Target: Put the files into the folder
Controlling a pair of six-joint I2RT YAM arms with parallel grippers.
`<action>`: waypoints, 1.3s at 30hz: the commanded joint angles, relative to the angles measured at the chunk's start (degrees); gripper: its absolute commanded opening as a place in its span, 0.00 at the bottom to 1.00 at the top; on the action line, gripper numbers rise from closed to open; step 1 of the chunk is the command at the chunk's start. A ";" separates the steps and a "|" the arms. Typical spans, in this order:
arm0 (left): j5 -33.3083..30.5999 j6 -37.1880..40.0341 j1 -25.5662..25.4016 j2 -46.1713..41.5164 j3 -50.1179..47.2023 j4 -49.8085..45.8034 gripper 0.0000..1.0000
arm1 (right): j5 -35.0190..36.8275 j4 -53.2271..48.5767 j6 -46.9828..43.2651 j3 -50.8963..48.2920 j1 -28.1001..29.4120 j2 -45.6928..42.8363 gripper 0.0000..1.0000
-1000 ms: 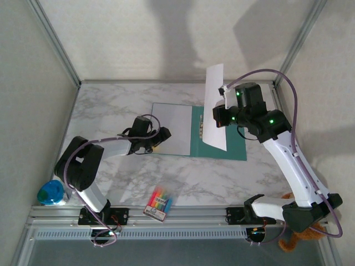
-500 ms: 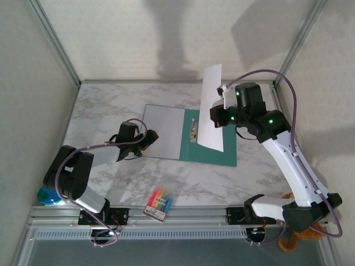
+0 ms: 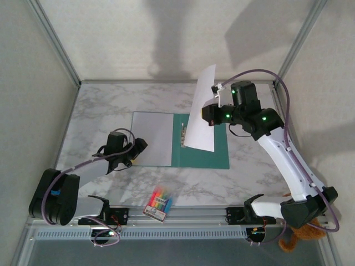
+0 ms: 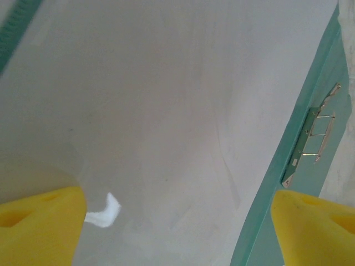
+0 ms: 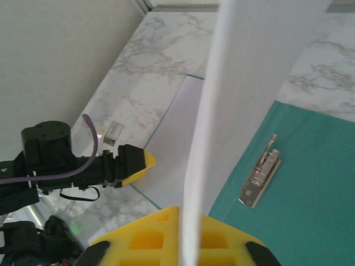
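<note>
- Your right gripper (image 3: 207,114) is clamped together on the edge of one white sheet (image 3: 202,108). The sheet stands nearly upright above the folder (image 3: 213,153).
- The folder lies open and flat at the middle of the table (image 3: 94,111). Its teal right cover is bare, and the metal clip (image 3: 183,134) sits along the spine.
- A second, pale-grey sheet (image 3: 152,138) lies flat on the left cover, at the clip's 9 o'clock.
- Your left gripper (image 3: 139,147) is at the folder's 9 o'clock edge. Its yellow fingers (image 4: 39,221) are spread wide over that flat sheet and hold nothing.
- A pen packet (image 3: 159,203) lies at the folder's 6 o'clock.
</note>
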 commanded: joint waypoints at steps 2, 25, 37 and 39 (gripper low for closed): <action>-1.70 0.91 1.67 -1.73 0.18 -3.74 0.87 | -8.03 5.43 3.62 -1.06 -0.31 1.43 0.00; -1.75 3.71 2.73 -1.79 4.96 -7.02 0.87 | 1.85 13.71 2.64 -20.61 -6.10 14.59 0.00; 0.62 4.64 2.70 -0.30 5.09 -6.53 0.88 | 5.49 12.74 1.25 -21.88 -8.06 18.84 0.00; 0.80 4.71 2.74 -0.17 5.22 -6.49 0.87 | 5.84 12.48 0.99 -22.06 -8.19 18.57 0.00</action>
